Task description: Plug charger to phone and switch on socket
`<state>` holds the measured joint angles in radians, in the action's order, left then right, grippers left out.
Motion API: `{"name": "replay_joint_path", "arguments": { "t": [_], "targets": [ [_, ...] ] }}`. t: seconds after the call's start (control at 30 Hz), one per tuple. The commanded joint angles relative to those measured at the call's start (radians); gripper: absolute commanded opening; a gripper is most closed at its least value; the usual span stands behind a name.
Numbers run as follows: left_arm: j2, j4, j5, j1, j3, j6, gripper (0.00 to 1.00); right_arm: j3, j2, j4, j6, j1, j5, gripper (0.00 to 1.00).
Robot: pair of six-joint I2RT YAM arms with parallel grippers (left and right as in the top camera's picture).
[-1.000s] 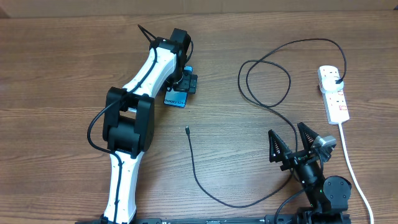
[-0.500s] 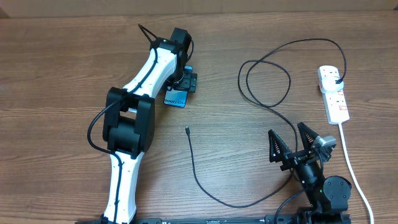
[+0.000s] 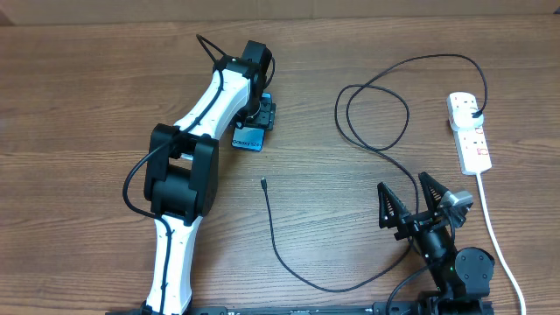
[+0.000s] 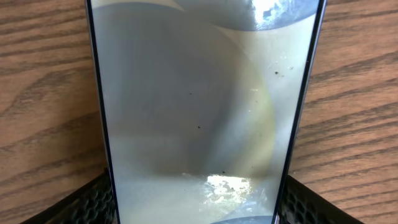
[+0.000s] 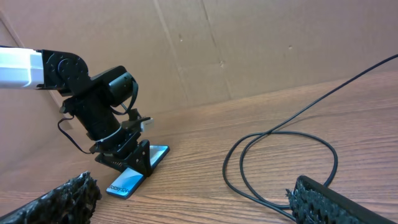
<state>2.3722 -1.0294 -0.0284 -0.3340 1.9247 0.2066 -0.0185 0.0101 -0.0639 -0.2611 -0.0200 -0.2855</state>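
The phone (image 3: 248, 140) lies flat on the wooden table with its lit screen up. It fills the left wrist view (image 4: 199, 112) and shows in the right wrist view (image 5: 127, 180). My left gripper (image 3: 263, 116) straddles the phone's far end, a finger against each long edge (image 4: 196, 202). The charger's black cable (image 3: 273, 236) ends in a free connector tip (image 3: 263, 182) below the phone. It loops right to its plug (image 3: 475, 112) in the white socket strip (image 3: 470, 144). My right gripper (image 3: 413, 203) is open and empty at the front right.
The strip's thick white cord (image 3: 494, 232) runs down the right edge past my right arm's base. The cable's loops (image 3: 376, 114) lie between the phone and the strip, also seen in the right wrist view (image 5: 280, 134). A cardboard wall (image 5: 249, 43) stands behind the table.
My left wrist has shifted very slightly to the right over the phone. The phone, the cable and the right arm have not moved.
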Motion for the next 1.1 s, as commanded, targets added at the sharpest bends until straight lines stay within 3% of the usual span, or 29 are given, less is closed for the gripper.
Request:
{"name": "replay_joint_path", "arguments": {
  "t": [0.0, 0.43, 0.7, 1.07],
  "targets": [
    [0.061, -0.035, 0.034, -0.008, -0.053, 0.020, 0.59, 0.011, -0.007, 0.006, -0.001, 0.002, -0.003, 1.00],
    [0.061, -0.098, 0.033, -0.005, -0.032, 0.090, 0.43, 0.011, -0.007, 0.006, -0.001, 0.002, -0.003, 1.00],
    [0.061, -0.234, 0.108, 0.000, 0.096, 0.117, 0.27, 0.011, -0.007, 0.006, -0.001, 0.002, -0.003, 1.00],
    [0.061, -0.331, 0.122, 0.001, 0.184, 0.176, 0.20, 0.011, -0.007, 0.006, -0.001, 0.002, -0.003, 1.00]
  ]
}}
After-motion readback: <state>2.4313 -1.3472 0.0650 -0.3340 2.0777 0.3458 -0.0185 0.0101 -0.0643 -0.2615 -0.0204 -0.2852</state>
